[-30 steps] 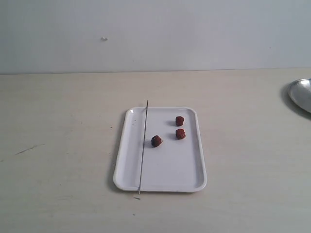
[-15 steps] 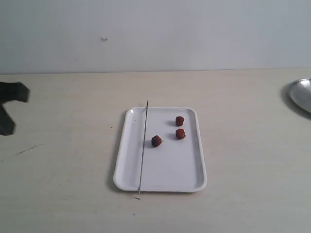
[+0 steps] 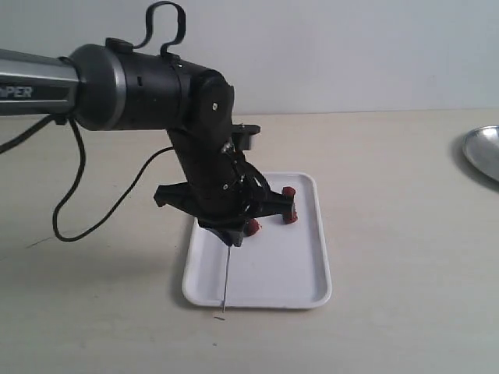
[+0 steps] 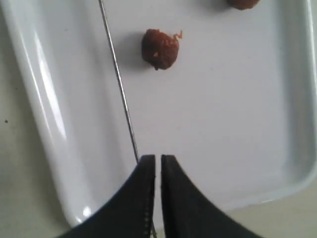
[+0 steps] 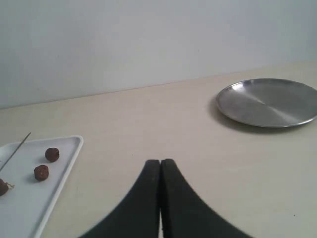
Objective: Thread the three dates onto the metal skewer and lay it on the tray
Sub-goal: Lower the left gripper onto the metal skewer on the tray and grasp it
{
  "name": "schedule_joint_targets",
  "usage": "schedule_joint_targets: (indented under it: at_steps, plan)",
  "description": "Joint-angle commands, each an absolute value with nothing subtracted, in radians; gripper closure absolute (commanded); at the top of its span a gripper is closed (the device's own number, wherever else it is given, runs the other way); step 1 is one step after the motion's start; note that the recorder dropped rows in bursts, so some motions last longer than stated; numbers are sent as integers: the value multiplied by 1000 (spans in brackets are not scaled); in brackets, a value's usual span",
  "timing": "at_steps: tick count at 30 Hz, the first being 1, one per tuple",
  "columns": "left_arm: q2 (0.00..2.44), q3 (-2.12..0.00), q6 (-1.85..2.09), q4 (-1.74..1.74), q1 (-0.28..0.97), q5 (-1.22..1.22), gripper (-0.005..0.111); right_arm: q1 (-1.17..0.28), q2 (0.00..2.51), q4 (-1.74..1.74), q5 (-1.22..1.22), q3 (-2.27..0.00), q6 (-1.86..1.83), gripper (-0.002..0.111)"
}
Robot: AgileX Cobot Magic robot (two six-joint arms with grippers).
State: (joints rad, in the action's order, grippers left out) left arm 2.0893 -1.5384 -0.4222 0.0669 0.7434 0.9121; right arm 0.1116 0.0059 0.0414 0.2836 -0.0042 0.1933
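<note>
Left wrist view: the slightly open left hand (image 4: 157, 158) hangs over the skewer (image 4: 119, 79) near the tray (image 4: 34, 89) rim, a date (image 4: 160, 48) beyond.

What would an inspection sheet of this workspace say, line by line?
Surface: pale beige table, a few dark marks.
Job's things: flat white rectangular tray holds thin grey metal skewer and three dark reddish-brown wrinkled dates, none threaded.
Clutter: round silvery metal dish, apart from the tray.
Grippers: left gripper slightly open, over the skewer; right gripper shut, holding nothing.
Cables: black cable hangs from the left arm.
Surroundings: plain pale wall; nothing else seen.
</note>
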Motion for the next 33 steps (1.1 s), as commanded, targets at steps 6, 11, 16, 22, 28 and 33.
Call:
schedule_joint_targets:
  at_steps: [6, 11, 16, 22, 28, 33]
  plan:
    - [2180, -1612, -427, -25, 748, 939, 69, 116, 0, 50, 281, 0, 184, 108]
    - [2191, -1612, -430, -32, 748, 943, 69, 116, 0, 50, 281, 0, 184, 108]
    - [2212, -1612, -438, -26, 748, 948, 69, 116, 0, 50, 281, 0, 184, 108]
    - [2228, -1612, -452, -23, 748, 950, 69, 116, 0, 50, 281, 0, 184, 108]
    - [2228, -1612, -457, -17, 748, 950, 69, 116, 0, 50, 281, 0, 184, 108]
    - [2243, -1612, -475, -14, 748, 950, 69, 116, 0, 50, 281, 0, 184, 108]
